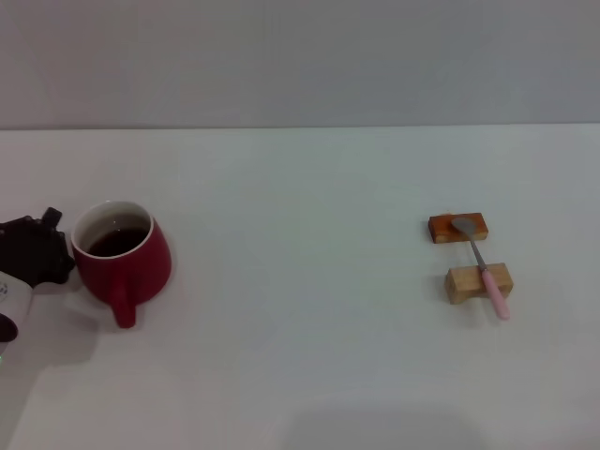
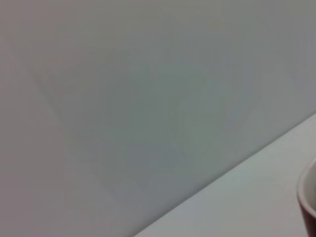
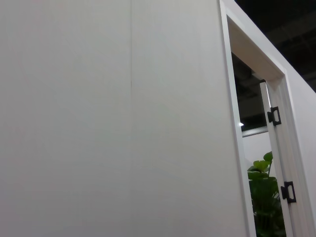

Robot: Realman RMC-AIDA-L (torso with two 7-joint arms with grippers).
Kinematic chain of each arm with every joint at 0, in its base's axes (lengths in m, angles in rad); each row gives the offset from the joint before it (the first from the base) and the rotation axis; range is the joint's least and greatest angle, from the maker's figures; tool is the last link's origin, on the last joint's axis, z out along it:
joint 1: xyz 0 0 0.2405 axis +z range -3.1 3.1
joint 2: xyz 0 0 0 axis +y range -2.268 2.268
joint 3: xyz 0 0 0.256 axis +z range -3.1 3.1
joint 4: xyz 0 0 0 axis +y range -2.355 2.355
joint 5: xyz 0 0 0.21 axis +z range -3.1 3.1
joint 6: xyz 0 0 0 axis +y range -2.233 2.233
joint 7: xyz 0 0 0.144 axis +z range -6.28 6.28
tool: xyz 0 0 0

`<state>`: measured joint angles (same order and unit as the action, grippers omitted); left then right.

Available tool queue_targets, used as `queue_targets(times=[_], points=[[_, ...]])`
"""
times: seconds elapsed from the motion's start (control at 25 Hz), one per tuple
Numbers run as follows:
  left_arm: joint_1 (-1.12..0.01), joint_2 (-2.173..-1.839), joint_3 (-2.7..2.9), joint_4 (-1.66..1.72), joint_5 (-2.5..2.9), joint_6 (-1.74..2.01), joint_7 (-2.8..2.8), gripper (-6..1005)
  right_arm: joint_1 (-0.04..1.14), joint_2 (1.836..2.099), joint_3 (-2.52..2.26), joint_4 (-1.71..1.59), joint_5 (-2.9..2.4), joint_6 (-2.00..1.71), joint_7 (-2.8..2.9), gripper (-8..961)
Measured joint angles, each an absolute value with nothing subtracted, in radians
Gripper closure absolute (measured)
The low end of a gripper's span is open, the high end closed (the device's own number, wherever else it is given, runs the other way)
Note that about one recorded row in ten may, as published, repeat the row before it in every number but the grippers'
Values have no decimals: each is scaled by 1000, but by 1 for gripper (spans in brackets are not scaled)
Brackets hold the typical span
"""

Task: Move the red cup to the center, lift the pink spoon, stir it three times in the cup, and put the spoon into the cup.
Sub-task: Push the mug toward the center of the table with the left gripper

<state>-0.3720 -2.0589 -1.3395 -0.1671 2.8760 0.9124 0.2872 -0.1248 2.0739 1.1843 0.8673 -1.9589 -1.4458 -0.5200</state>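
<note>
Closest to the head camera, the left gripper is sitting at the counter's left edge, its dark body pressed right up beside the red cup. Whether its fingers are spread or clamped I cannot tell, since the cup and the gripper's own housing are hiding them. Just to the gripper's right, the cup is standing upright with dark liquid inside and its loop handle pointing toward the robot. In the left wrist view only a sliver of the cup's rim is showing.

Well away from that gripper, far across the counter on the right side, the pink spoon is lying across two small wooden blocks, its grey bowl resting on the farther block and its pink handle overhanging the nearer one. The right gripper is not appearing over the counter at all; its wrist camera is looking at a wall, a doorway and a green plant.

Judging by this, the task is barely getting under way: the cup is not at the center yet, and moving it, lifting the spoon, stirring and dropping the spoon in are all remaining.
</note>
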Motion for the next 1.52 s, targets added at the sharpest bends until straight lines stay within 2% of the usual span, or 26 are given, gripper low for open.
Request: queue_targets(times=[1.28,1.52], points=[[-373,-2067,-1055,-208,2874,921,260,996,-127,2076,1167,880,-1959,-1447,-521,293],[-407,-2065,-1126,-203,2869,888,262,995,-134,2077,1158,881,-1959,-1452,-522,293]])
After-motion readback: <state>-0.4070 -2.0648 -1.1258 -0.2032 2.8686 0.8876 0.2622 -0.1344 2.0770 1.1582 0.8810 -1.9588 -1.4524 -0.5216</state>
